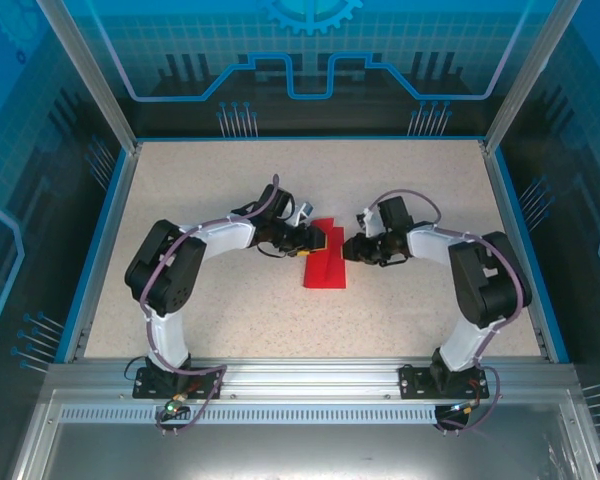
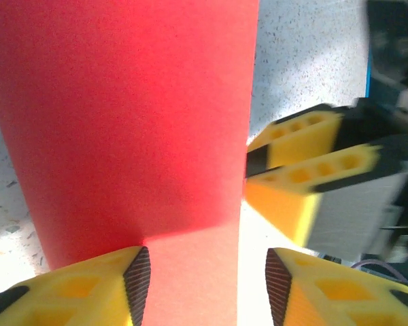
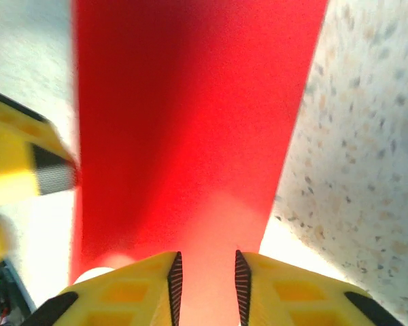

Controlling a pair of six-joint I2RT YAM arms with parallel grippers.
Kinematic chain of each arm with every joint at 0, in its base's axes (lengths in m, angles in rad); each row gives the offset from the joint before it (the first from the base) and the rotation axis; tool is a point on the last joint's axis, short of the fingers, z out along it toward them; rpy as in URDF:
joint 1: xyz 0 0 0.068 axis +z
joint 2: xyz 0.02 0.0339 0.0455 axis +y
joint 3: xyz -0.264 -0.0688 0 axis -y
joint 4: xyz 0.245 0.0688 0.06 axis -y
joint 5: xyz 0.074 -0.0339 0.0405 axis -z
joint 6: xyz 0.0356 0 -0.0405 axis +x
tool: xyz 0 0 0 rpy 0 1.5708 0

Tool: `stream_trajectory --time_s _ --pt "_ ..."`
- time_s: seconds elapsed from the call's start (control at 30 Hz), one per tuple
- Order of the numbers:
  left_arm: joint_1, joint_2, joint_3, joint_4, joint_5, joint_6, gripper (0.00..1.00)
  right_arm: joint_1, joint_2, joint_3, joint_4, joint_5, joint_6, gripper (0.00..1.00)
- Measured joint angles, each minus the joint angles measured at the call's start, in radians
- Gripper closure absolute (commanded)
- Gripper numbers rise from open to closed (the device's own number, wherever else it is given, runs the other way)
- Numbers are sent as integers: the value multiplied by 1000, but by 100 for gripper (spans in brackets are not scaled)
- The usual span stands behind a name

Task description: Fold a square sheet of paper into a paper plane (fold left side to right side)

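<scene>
We are reading the left gripper (image 2: 207, 288) first. Its two yellow fingers are standing wide apart, with the black ribbed pads (image 2: 137, 285) facing each other across the gap. The sheet of red paper (image 2: 122, 122) is showing through that gap and running away from the fingertips as a long, straight-edged band.

The right gripper (image 3: 205, 285) is standing narrow: its pads are parted by a slim gap, and the red paper is showing between them. We cannot tell whether either pad is touching the sheet.

Each wrist view is also catching the other gripper's yellow fingers at the paper's far edge - the two grippers are facing each other across the sheet, close together.

From above, the paper is lying on the speckled tabletop (image 1: 200, 200) near the middle, between the two grippers. It is appearing there as a narrow folded shape with a stepped outline - longer front to back than side to side. Both arms are bending inward from their bases at the near edge.
</scene>
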Motion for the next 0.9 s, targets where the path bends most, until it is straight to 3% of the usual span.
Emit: stream_trajectory --time_s 0.2,0.47,0.6,0.77,0.9 --pt "0 2 6 12 1 -3 66 -14 -45 -37 124 -118 82 57" --pt "0 12 6 16 1 -3 70 -2 -2 -49 208 -191 158 58" --pt "0 12 7 16 1 -3 71 8 23 -48 230 -209 176 68" --pt "0 12 7 16 1 -3 70 19 60 -46 241 -233 192 93" --pt "0 8 5 15 -12 -3 61 20 62 -37 224 -232 175 100"
